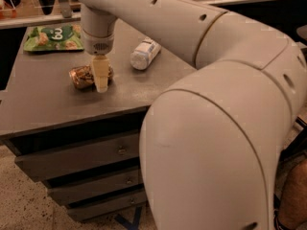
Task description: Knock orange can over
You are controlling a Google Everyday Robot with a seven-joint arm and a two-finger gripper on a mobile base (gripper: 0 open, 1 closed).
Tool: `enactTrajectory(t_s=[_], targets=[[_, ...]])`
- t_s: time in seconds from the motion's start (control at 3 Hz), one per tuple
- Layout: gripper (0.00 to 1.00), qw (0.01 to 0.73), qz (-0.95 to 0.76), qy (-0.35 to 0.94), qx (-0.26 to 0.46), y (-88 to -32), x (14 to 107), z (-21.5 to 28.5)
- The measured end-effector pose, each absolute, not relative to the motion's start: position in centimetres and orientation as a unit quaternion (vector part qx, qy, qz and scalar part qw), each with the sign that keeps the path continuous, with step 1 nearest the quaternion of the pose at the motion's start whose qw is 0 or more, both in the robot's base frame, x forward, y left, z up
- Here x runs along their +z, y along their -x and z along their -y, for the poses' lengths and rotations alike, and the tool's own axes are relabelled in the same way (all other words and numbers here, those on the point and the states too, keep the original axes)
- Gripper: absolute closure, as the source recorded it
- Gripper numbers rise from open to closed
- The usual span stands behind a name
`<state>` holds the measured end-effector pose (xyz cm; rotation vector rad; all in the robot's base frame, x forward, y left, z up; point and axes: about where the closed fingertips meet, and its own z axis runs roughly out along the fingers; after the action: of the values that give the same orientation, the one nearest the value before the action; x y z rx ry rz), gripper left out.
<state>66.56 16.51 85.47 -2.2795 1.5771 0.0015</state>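
Orange can [81,77] lies sideways; gripper [101,84] covers right end

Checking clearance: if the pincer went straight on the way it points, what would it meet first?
Probably the grey tabletop: the pincer points down, in front of the orange can lying on its side. Depth is unclear; it may touch the can.

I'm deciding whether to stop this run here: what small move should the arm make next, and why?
Probably lift the gripper straight up and away. The orange can already seems to lie on its side on the table, with the gripper low and right in front of it. Whether they touch I cannot tell. Pushing further would likely only roll the can.
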Motion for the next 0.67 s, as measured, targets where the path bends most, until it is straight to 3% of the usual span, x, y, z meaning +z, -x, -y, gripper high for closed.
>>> enactTrajectory(t_s=[0.67], targets=[[0.0,0.248,-0.597,0.761,0.058,-66.8,87.1,-14.4]])
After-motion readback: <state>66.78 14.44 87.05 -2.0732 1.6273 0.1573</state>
